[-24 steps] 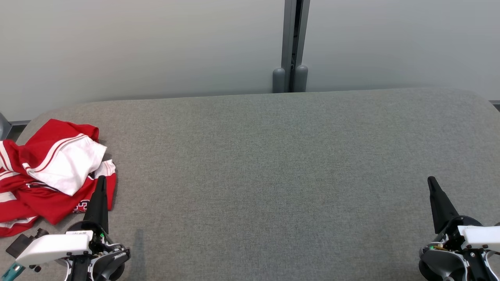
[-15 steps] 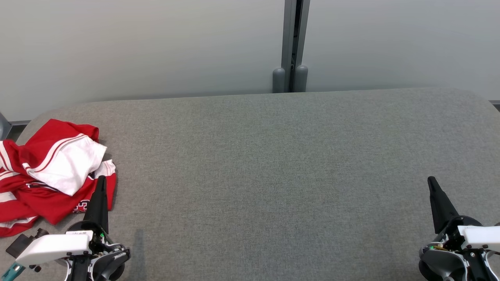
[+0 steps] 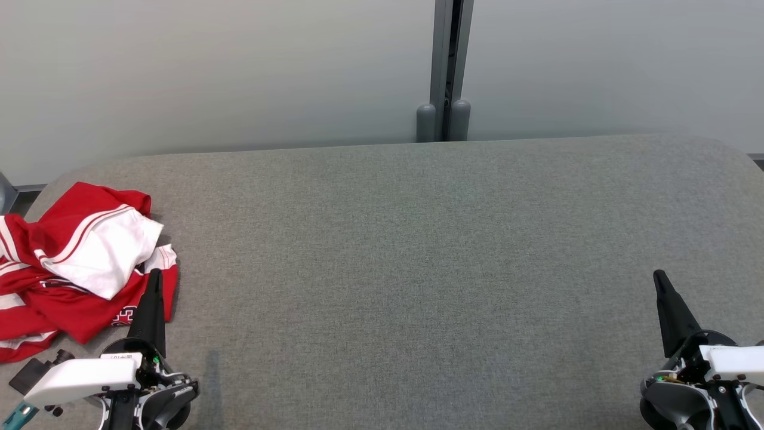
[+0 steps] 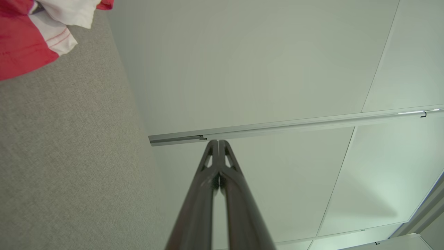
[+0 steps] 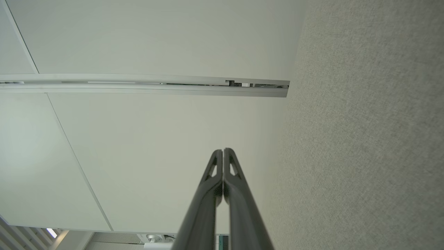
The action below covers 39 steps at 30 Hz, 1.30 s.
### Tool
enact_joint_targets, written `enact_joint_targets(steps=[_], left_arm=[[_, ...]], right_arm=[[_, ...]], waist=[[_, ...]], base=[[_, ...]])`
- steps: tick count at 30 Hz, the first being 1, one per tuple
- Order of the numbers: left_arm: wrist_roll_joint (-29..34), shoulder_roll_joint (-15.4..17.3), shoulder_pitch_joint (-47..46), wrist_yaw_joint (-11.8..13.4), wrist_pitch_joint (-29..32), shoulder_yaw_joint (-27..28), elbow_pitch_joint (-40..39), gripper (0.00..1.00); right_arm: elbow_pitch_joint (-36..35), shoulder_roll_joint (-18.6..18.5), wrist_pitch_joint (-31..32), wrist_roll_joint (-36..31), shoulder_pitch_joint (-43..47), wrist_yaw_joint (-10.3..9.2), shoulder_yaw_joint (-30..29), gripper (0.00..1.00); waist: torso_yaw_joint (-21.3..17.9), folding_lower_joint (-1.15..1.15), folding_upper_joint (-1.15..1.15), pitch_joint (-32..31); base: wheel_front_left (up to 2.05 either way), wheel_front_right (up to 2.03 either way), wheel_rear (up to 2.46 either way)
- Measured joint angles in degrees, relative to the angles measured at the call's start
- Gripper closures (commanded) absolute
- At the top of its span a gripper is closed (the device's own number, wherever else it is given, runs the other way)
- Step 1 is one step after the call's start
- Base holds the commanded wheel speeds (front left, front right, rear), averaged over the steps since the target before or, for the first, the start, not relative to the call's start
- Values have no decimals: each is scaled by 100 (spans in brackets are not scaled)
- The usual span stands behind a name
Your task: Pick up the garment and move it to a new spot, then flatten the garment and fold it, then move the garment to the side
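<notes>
A crumpled red and white garment (image 3: 71, 263) lies in a heap at the far left of the grey fabric table (image 3: 418, 269). Its edge also shows in the left wrist view's top left corner, the garment (image 4: 31, 31) lying on the grey cloth. My left gripper (image 3: 156, 273) hovers at the lower left, fingers shut and empty, its tip just over the garment's right edge. In its own view the left gripper (image 4: 218, 141) points at the pale wall. My right gripper (image 3: 658, 275) hovers at the lower right, shut and empty; the right gripper (image 5: 223, 150) has its fingertips pressed together.
A pale partition wall (image 3: 209, 71) runs behind the table, with a grey metal post (image 3: 444, 71) at its middle. The table's rounded far corners show at left and right. Wide bare cloth spreads between the two grippers.
</notes>
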Motion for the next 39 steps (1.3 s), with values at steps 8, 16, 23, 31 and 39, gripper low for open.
enact_joint_targets(steps=[8,16,23,31,39], left_arm=[[0,0,0,0,0,0,0,100],[0,0,0,0,0,0,0,100],[0,-32,76,1,-2,-9,86,0],[-1,-78,230,3,-119,-69,154,0],[15,-54,228,3,-314,-172,24,0]], right_arm=[[0,0,0,0,0,0,0,100],[0,0,0,0,0,0,0,100],[78,41,0,-1,77,-2,3,0],[112,86,-144,0,195,-8,178,0],[-52,81,-365,-13,180,-8,398,0]], waist=[[0,0,0,0],[0,0,0,0],[0,0,0,0],[4,0,0,1],[8,0,0,-1]], base=[[0,0,0],[0,0,0],[0,0,0],[0,0,0],[0,0,0]])
